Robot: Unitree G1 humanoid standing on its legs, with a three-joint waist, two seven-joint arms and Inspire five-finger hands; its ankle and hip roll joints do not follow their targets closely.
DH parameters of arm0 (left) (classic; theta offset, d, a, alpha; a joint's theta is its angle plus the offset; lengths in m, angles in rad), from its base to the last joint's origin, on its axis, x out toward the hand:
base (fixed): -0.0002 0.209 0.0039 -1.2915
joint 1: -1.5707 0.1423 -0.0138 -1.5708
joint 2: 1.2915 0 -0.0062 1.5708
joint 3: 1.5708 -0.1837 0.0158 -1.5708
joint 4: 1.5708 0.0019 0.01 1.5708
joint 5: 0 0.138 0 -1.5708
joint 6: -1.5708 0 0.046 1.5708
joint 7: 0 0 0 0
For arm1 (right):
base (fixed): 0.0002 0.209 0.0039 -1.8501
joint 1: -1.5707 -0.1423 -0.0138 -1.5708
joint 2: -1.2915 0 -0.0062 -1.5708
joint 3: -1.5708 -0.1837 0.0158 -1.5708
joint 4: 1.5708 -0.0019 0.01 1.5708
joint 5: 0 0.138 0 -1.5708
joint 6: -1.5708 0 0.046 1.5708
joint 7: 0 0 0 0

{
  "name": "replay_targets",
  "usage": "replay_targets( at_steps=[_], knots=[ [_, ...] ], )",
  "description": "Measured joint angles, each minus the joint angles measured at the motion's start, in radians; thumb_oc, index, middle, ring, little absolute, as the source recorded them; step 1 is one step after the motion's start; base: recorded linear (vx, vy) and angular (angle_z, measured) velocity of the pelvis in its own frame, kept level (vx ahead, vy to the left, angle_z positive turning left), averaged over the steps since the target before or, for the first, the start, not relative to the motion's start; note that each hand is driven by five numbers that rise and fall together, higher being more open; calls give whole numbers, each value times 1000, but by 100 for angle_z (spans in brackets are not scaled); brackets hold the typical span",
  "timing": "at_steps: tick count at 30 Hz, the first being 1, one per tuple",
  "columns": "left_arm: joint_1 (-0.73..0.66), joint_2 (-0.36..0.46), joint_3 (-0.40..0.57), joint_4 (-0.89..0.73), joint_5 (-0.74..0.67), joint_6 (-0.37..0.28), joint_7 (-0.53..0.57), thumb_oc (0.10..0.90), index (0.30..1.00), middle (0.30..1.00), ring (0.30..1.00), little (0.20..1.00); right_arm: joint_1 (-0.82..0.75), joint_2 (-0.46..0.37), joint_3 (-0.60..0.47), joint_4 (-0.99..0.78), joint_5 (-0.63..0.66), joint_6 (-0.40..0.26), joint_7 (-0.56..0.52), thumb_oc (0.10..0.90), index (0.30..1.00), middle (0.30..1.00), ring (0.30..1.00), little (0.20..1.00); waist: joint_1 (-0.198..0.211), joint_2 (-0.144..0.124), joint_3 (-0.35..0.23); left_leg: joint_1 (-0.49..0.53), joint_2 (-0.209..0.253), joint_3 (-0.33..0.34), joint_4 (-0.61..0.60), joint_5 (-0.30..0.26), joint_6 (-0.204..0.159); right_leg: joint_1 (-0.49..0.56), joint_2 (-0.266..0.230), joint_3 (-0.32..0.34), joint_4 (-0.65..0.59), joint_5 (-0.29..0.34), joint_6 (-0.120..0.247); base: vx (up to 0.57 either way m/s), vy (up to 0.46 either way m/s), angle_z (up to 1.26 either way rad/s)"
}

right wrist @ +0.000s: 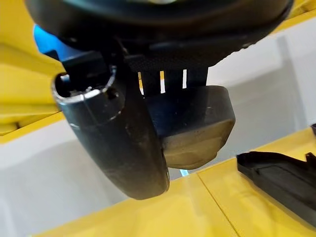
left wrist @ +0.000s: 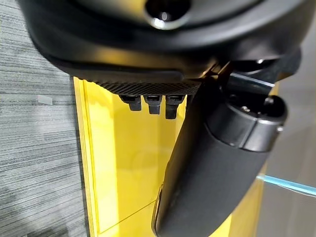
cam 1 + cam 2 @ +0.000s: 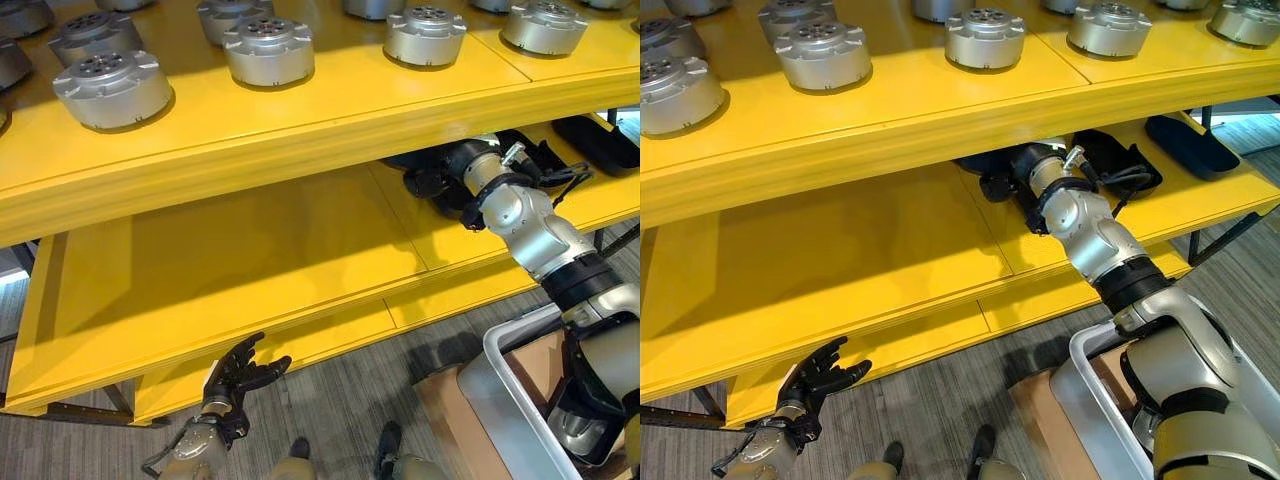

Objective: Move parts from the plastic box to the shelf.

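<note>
right hand gripping dark part

Dark moulded plastic part gripped in the right hand.
It hangs just above the yellow shelf's lower board.

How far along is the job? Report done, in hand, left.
Done: silver parts sit on the top shelf and two flat black parts on the lower shelf. In hand: the right hand holds a dark part over the lower shelf. The left hand hangs open. Left: setting it down; the plastic box's contents are hidden.
</note>
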Motion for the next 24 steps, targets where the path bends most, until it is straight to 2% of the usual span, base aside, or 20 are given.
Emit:
replay_targets(
  at_steps=[12,17,24],
  knots=[
    [-4,0,0,0,0,0,19,900,1000,1000,1000,1000,-8,76,1,1,-3,12,-10,400,300,300,300,300,23,1,0,0,0,-1,0,0,0,0,0,-1,2,-1,0,2,5,0],
    [-4,0,-1,0,0,0,20,900,1000,1000,1000,1000,-8,127,14,13,-3,14,-15,400,300,300,300,300,21,1,-2,0,0,-2,1,0,0,0,0,-1,4,-3,-1,0,0,0],
    [-4,0,-3,0,0,-1,22,900,1000,1000,1000,1000,-8,153,31,25,-3,15,-15,400,300,300,300,300,22,1,-2,0,0,-2,0,0,0,-1,0,-1,5,-3,-1,0,0,0]
  ],
)
